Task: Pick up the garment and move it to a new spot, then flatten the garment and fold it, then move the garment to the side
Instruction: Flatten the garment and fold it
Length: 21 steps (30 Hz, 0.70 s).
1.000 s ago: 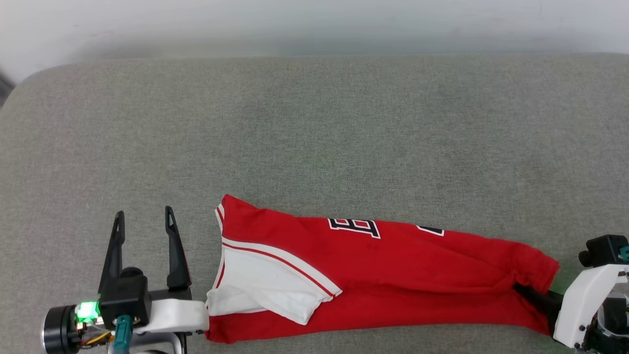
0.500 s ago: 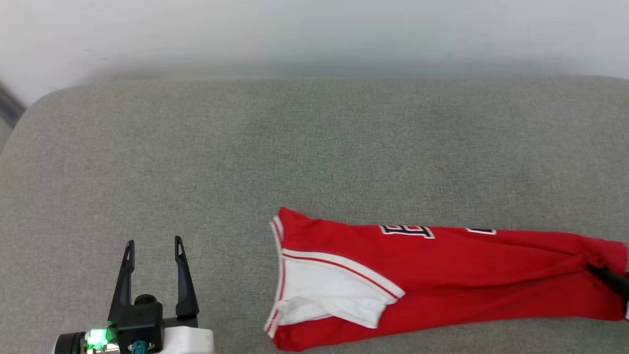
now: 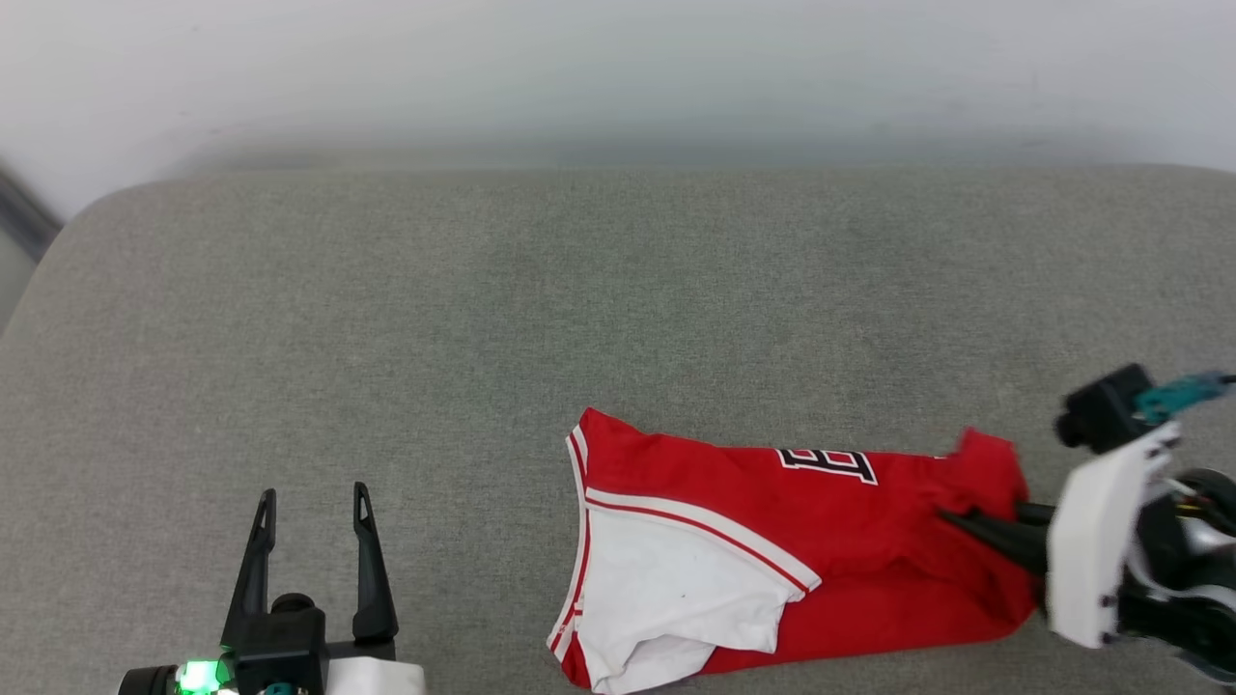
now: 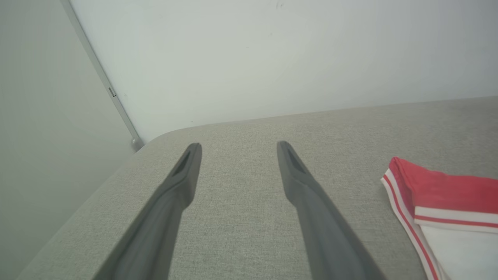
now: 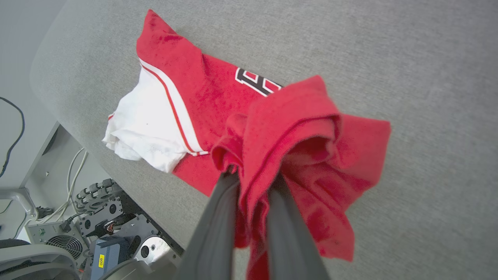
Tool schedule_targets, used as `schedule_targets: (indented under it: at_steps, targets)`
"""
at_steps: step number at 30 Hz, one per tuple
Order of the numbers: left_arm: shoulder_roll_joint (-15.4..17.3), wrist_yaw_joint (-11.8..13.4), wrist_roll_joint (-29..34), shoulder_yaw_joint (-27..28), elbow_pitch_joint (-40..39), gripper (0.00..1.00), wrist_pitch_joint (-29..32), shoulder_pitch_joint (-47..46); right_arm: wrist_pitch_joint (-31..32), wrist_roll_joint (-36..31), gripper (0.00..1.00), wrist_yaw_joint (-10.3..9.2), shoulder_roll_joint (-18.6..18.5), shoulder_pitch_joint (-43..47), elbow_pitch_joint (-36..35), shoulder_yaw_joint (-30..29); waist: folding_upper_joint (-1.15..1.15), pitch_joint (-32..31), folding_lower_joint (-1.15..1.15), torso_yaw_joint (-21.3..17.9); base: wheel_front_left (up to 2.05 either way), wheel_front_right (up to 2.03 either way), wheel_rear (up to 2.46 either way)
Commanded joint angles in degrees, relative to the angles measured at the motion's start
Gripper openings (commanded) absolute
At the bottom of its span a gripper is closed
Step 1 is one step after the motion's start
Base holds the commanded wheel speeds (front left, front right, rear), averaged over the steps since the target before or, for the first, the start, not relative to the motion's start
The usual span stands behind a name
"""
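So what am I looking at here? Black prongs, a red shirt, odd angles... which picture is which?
It is a wheeled robot with two arms, each ending in two long dark jaws. One picture comes from a camera on its head, looking down; the other two from cameras on its wrists, looking along the jaws. On the grey padded surface lies a red shirt with a white sleeve. The left jaws stand open and empty. The right jaws are shut on the shirt's bunched end.
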Motion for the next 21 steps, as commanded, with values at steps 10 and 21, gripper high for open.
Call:
schedule_targets:
  at_steps: [10, 21]
  targets:
    - [-0.73, -1.08, 0.52, 0.40, 0.15, 1.00, -0.13, -3.05, 5.59, -9.03, 0.00, -0.01, 13.70, -13.42, 2.03, 12.39, 0.00, 3.52, 0.00, 0.99, 0.00, 0.00, 0.00]
    - [-1.73, -2.54, 0.40, 0.10, 1.08, 1.00, -0.13, -6.07, 4.21, -12.18, 0.00, 0.00, 25.37, -22.74, 17.42, 25.76, 0.00, 6.99, 0.00, 2.39, 0.00, 0.00, 0.00]
